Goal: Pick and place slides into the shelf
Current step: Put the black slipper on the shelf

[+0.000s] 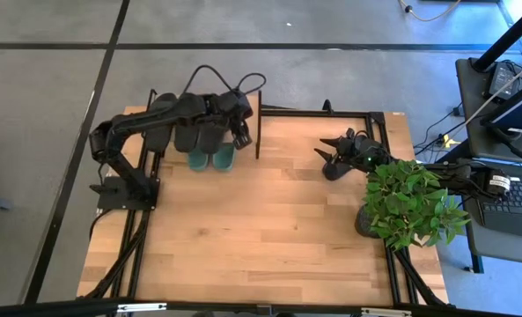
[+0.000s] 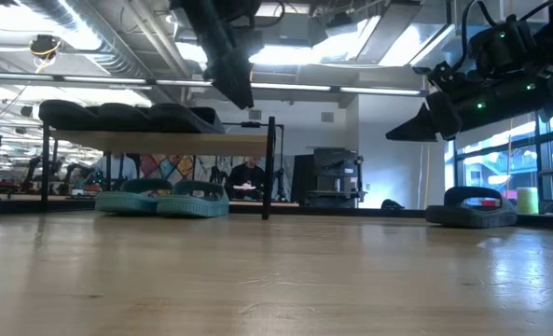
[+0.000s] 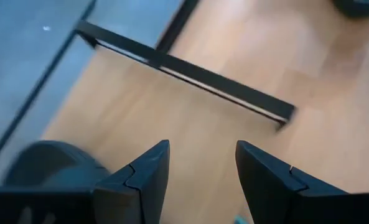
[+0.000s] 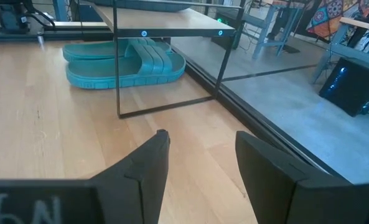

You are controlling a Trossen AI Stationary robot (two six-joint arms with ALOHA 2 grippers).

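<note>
The shelf [image 2: 164, 142] stands at the table's far left. Black slides [image 2: 127, 115] lie in a row on its top board. Two green slides [image 2: 164, 199] rest on their soles on the table under that board. My left gripper [image 1: 240, 136] hangs open above the shelf's right end, slanting down, with nothing between its fingers [image 3: 147, 180]. One more black slide [image 2: 472, 213] lies sole-down on the table at the far right. My right gripper [image 1: 325, 157] hovers open just above it, pointing toward the shelf, its fingers [image 4: 148, 168] bare.
A potted leafy plant [image 1: 410, 202] stands at the table's right edge, beside the right arm. Black frame rails [image 1: 305, 112] run along the table's far edge. A person [image 2: 248, 177] sits in the room behind the shelf. Bare wood [image 1: 269, 220] fills the table's middle and near half.
</note>
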